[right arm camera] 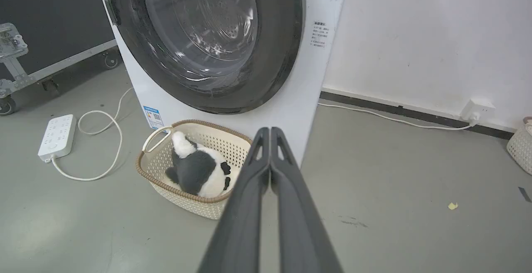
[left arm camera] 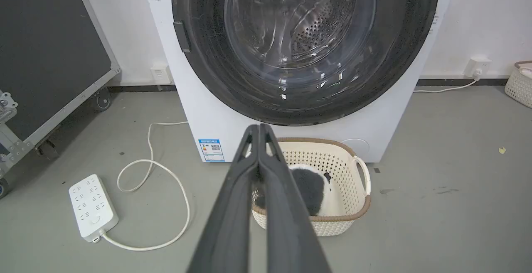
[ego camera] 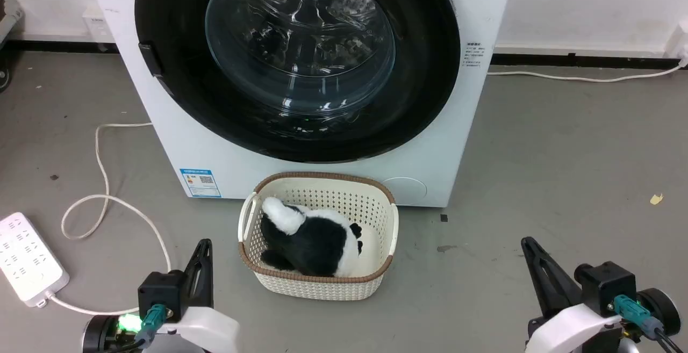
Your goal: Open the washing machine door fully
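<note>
At 7 o'clock in the head view, the left gripper (ego camera: 204,245) hangs low over the grey floor (ego camera: 564,154), its two dark fingers pressed together on nothing. At 5 o'clock the right gripper (ego camera: 528,243) matches it, fingers closed and empty. Between them, at 6 o'clock, a cream basket (ego camera: 322,288) sits on the floor holding a black-and-white plush toy (ego camera: 312,240). A white power strip (ego camera: 27,259) lies at 8 o'clock, its cable (ego camera: 98,143) looping toward the machine. Just behind the basket, at 12 o'clock, stands the washing machine (ego camera: 177,143), a blue label (ego camera: 200,182) near its lower left corner. The washing machine door (ego camera: 430,100), a glossy black disc with a clear glass bowl, lies shut, flat against the machine's front and well apart from both grippers. A small dark catch (ego camera: 150,58) shows at its 9 o'clock edge. A white wall (ego camera: 591,4) runs behind.
</note>
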Controlling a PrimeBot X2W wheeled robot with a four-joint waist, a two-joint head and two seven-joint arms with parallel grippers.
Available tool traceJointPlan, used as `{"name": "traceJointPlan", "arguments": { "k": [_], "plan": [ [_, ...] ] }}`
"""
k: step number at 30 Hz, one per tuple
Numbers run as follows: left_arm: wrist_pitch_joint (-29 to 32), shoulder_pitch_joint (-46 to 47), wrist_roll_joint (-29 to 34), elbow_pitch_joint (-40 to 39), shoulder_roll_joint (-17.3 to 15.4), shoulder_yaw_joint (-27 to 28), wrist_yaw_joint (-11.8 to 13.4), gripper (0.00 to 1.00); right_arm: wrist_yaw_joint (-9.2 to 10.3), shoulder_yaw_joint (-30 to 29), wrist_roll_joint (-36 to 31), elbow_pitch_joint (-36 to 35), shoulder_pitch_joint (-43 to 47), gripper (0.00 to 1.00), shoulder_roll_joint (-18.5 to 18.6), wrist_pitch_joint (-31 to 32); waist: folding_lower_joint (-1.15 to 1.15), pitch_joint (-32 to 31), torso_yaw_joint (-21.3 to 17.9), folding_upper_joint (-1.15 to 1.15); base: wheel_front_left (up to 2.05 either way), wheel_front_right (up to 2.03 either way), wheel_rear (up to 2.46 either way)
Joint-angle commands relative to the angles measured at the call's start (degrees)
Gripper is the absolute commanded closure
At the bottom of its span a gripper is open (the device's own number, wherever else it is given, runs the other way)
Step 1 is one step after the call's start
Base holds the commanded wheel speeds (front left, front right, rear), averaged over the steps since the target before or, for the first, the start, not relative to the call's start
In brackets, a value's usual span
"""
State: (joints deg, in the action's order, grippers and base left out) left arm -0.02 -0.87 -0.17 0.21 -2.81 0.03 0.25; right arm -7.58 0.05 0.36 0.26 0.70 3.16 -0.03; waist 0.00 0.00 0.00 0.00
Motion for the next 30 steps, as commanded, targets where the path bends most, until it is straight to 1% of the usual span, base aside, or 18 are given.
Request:
{"name": "traceJointPlan", "arguments": {
  "k": [1, 30],
  "plan": [
    [0.02, 0.87, 0.17, -0.21, -0.07, -0.03, -0.25, 1.0, 0.09, -0.05, -0.36, -0.26, -0.7, 1.0, -0.28, 0.03, 0.0, 0.0, 0.0, 0.0, 0.0, 0.0, 0.0],
    [0.02, 0.87, 0.17, -0.21, -0.07, -0.03, -0.25, 1.0, 0.09, -0.05, -0.36, -0.26, -0.7, 1.0, -0.28, 0.03, 0.0, 0.0, 0.0, 0.0, 0.0, 0.0, 0.0]
  ]
}}
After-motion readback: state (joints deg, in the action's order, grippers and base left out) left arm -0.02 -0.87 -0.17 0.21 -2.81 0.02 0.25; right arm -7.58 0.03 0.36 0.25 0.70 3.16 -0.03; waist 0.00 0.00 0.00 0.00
